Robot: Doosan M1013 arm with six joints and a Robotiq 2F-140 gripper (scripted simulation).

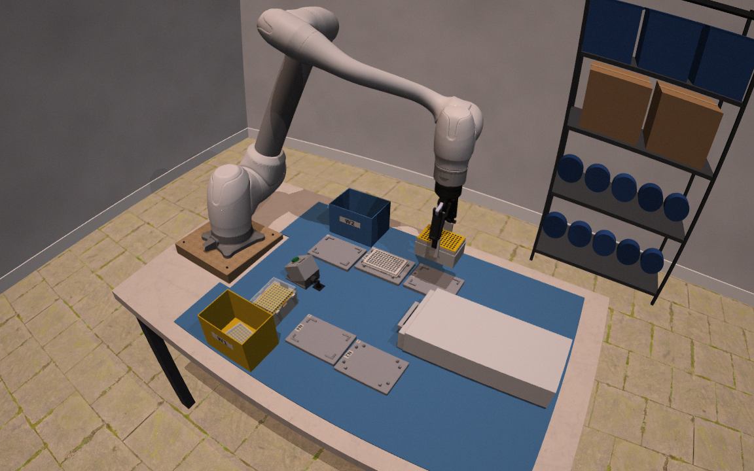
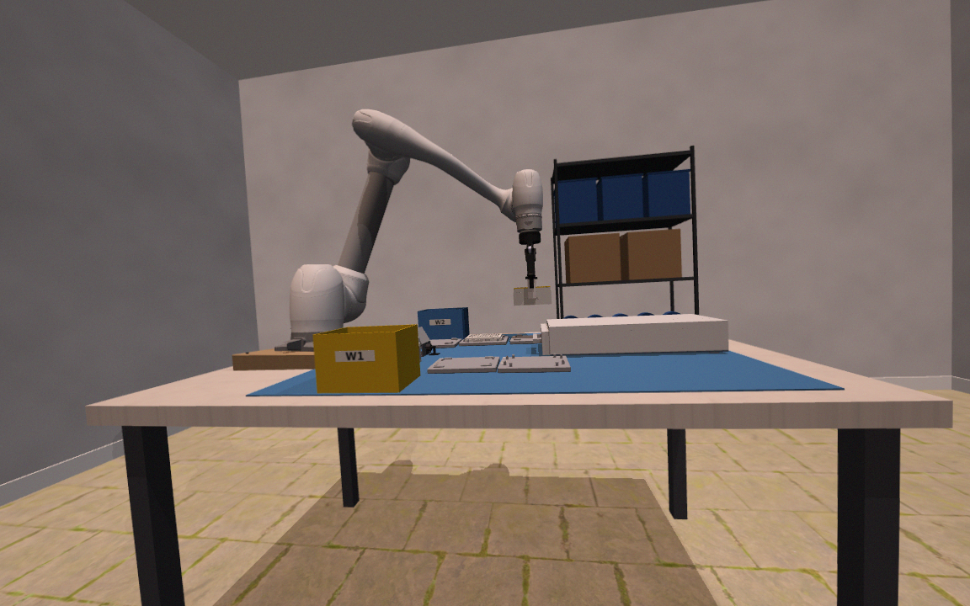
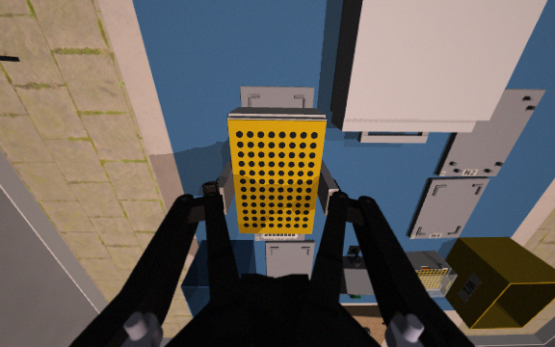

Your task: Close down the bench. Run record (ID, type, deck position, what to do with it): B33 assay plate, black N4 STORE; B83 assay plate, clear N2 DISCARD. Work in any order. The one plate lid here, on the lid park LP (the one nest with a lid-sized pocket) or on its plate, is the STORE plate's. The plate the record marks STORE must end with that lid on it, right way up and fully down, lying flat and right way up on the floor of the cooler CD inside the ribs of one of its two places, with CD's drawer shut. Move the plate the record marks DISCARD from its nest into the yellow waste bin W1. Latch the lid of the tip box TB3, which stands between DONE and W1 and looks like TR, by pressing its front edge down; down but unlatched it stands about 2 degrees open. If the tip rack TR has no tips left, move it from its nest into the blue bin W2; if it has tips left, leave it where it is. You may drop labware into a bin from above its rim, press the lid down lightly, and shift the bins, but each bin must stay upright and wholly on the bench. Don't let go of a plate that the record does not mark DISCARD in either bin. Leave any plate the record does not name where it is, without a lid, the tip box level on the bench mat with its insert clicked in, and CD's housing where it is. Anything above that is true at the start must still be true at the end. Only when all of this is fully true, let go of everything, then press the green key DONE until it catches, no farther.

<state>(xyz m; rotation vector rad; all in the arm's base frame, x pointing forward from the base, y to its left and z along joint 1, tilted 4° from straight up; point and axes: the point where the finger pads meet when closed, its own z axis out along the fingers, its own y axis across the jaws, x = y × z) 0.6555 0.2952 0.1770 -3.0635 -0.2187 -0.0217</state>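
My gripper (image 1: 438, 233) is shut on the tip rack TR (image 1: 440, 246), a grey box with a yellow top. In the wrist view the fingers clamp its long sides, and every hole in the rack (image 3: 274, 173) shows dark, with no tips. The rack hangs level in the air (image 2: 531, 295), above its bare nest (image 1: 432, 280), which also shows in the wrist view (image 3: 277, 96). The blue bin W2 (image 1: 360, 215) stands to the left of the rack. The yellow bin W1 (image 1: 235, 323) holds a clear plate (image 1: 239, 331). The tip box TB3 (image 1: 275, 298) stands beside W1.
The white cooler CD (image 1: 485, 345) lies right of the nests, its drawer front (image 1: 409, 316) looking shut. A pale plate (image 1: 383, 261) sits without a lid on a nest left of the rack. The DONE key (image 1: 302, 270) and two bare nests (image 1: 320, 338) (image 1: 371, 366) (image 1: 337, 250) are lower down.
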